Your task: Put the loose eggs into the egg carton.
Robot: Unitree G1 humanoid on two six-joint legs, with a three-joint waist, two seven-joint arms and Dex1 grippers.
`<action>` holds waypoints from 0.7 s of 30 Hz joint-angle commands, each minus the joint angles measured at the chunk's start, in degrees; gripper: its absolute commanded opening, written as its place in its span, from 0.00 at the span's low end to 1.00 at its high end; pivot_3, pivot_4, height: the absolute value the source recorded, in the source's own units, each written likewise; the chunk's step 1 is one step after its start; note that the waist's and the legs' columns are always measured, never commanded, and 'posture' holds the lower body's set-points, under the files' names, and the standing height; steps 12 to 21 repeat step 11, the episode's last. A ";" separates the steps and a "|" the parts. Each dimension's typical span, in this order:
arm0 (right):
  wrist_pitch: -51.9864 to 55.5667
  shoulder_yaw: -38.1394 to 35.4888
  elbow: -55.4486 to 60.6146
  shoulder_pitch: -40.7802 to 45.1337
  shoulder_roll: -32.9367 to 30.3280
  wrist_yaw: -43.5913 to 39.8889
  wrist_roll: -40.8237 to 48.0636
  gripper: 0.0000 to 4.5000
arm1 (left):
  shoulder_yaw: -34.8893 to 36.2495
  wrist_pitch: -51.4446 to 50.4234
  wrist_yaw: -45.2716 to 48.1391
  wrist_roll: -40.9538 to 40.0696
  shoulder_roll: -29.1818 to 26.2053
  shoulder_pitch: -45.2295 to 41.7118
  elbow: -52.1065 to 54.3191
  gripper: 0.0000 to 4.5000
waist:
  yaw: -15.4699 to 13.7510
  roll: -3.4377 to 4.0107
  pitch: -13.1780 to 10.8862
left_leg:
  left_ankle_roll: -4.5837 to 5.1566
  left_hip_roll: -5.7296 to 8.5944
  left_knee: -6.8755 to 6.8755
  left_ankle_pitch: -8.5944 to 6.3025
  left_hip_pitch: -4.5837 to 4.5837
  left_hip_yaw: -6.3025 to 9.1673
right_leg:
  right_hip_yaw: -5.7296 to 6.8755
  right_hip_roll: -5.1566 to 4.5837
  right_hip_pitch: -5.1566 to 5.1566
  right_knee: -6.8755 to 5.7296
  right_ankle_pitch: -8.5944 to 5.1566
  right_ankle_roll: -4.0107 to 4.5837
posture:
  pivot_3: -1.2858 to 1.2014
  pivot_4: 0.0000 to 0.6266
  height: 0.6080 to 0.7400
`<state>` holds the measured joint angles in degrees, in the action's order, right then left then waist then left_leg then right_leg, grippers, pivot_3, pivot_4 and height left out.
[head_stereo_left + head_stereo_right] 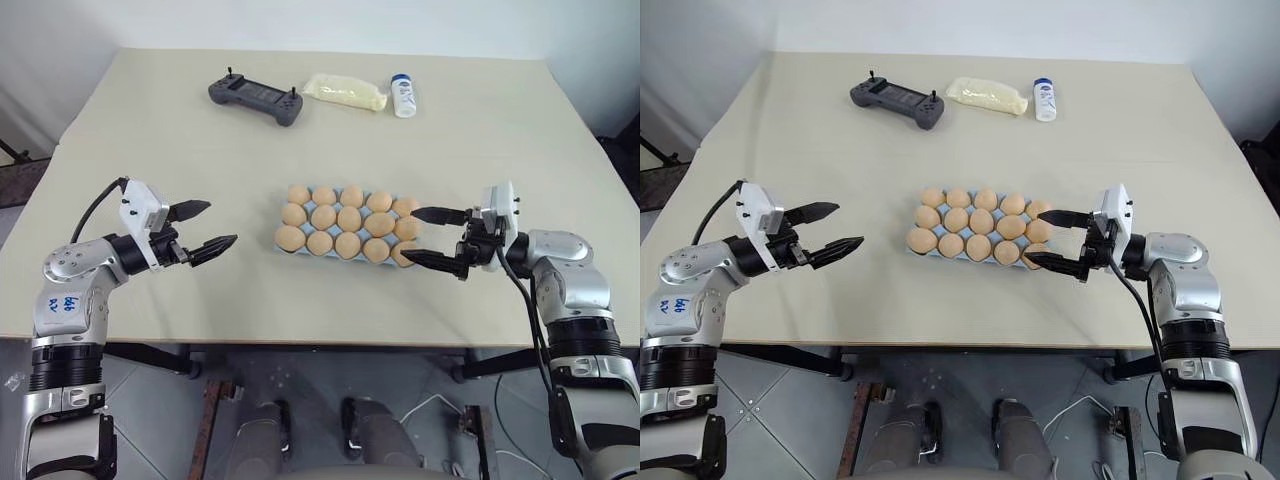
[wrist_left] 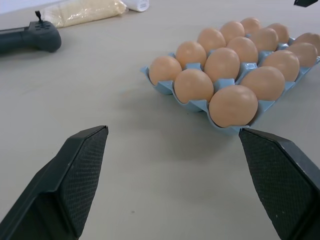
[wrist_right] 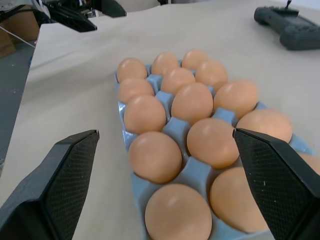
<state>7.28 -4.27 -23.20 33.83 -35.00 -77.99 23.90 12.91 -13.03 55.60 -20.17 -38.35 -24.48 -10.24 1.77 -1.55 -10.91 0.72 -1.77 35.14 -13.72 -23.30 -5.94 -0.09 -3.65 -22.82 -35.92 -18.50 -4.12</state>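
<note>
The light blue egg carton (image 2: 196, 104) lies in the middle of the table, with tan eggs (image 1: 350, 219) in its cups. Every egg I see sits in a cup, and loose eggs are out of view. My left gripper (image 1: 222, 223) is open and empty. It hovers over bare table to the left of the carton, pointing at it. My right gripper (image 1: 408, 235) is open at the carton's right end. Its fingers (image 1: 440, 215) reach in over the end eggs, and I cannot tell whether they touch them.
At the far side of the table lie a black handheld controller (image 1: 256, 97), a pale yellow bag (image 1: 345, 92) and a white bottle (image 1: 404, 96). The table's front edge runs just below both arms.
</note>
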 commanded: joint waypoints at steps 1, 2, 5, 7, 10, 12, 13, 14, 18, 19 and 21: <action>-1.51 -0.32 -0.30 1.50 -0.88 -1.42 -0.11 1.00 | 0.86 2.86 0.51 -0.17 -0.97 0.07 -0.28 0.99 | 0.07 0.00 0.00 | 0.04 -0.01 0.00 0.01 0.00 -0.02 | 0.02 0.01 0.00 0.00 0.00 0.00 | 0.52 0.24 1.00; -1.66 -0.31 -0.50 1.57 -0.91 -1.58 -0.27 1.00 | 0.85 3.01 0.42 -0.23 -0.94 0.04 -0.39 0.99 | 0.14 0.00 0.00 | 0.09 -0.01 0.00 0.03 0.00 -0.05 | 0.02 0.01 0.00 0.01 0.00 0.00 | 0.52 0.24 1.00; -1.87 -0.59 -0.58 1.50 -0.86 -1.70 -0.37 1.00 | 0.82 3.52 0.41 -0.68 -0.64 0.28 0.11 0.99 | 0.13 0.00 0.00 | 0.18 -0.01 0.03 0.06 0.00 -0.10 | 0.02 0.02 0.00 -0.02 0.00 0.00 | 0.52 0.24 1.00; -1.92 -0.76 -0.43 1.34 -0.82 -1.65 -0.38 1.00 | 1.04 3.71 0.14 -1.09 -0.27 0.27 0.38 0.99 | 0.04 0.00 0.00 | 0.16 -0.01 0.04 0.05 0.01 -0.10 | 0.01 0.02 0.00 -0.04 0.00 0.00 | 0.52 0.24 1.00; -1.79 -0.92 0.12 0.85 -0.64 -1.36 -0.23 1.00 | 0.93 2.94 -0.29 -1.28 -0.39 0.56 1.34 0.99 | 0.02 0.00 0.00 | 0.07 -0.01 0.06 0.04 0.02 -0.10 | 0.02 0.01 0.00 -0.08 0.01 -0.02 | 0.52 0.24 1.00; -1.80 -0.95 0.21 0.72 -0.58 -1.27 -0.19 1.00 | 0.92 3.03 -0.31 -1.36 -0.38 0.67 1.68 0.99 | 0.02 0.00 0.00 | 0.07 -0.01 0.06 0.04 0.02 -0.09 | 0.02 0.01 0.00 -0.09 0.01 -0.02 | 0.52 0.24 1.00; -1.80 -0.95 0.21 0.72 -0.58 -1.27 -0.19 1.00 | 0.92 3.03 -0.31 -1.36 -0.38 0.67 1.68 0.99 | 0.02 0.00 0.00 | 0.07 -0.01 0.06 0.04 0.02 -0.09 | 0.02 0.01 0.00 -0.09 0.01 -0.02 | 0.52 0.24 1.00; -1.80 -0.95 0.21 0.72 -0.58 -1.27 -0.19 1.00 | 0.92 3.03 -0.31 -1.36 -0.38 0.67 1.68 0.99 | 0.02 0.00 0.00 | 0.07 -0.01 0.06 0.04 0.02 -0.09 | 0.02 0.01 0.00 -0.09 0.01 -0.02 | 0.52 0.24 1.00; -1.80 -0.95 0.21 0.72 -0.58 -1.27 -0.19 1.00 | 0.92 3.03 -0.31 -1.36 -0.38 0.67 1.68 0.99 | 0.02 0.00 0.00 | 0.07 -0.01 0.06 0.04 0.02 -0.09 | 0.02 0.01 0.00 -0.09 0.01 -0.02 | 0.52 0.24 1.00; -1.80 -0.95 0.21 0.72 -0.58 -1.27 -0.19 1.00 | 0.92 3.03 -0.31 -1.36 -0.38 0.67 1.68 0.99 | 0.02 0.00 0.00 | 0.07 -0.01 0.06 0.04 0.02 -0.09 | 0.02 0.01 0.00 -0.09 0.01 -0.02 | 0.52 0.24 1.00; -1.80 -0.95 0.21 0.72 -0.58 -1.27 -0.19 1.00 | 0.92 3.03 -0.31 -1.36 -0.38 0.67 1.68 0.99 | 0.02 0.00 0.00 | 0.07 -0.01 0.06 0.04 0.02 -0.09 | 0.02 0.01 0.00 -0.09 0.01 -0.02 | 0.52 0.24 1.00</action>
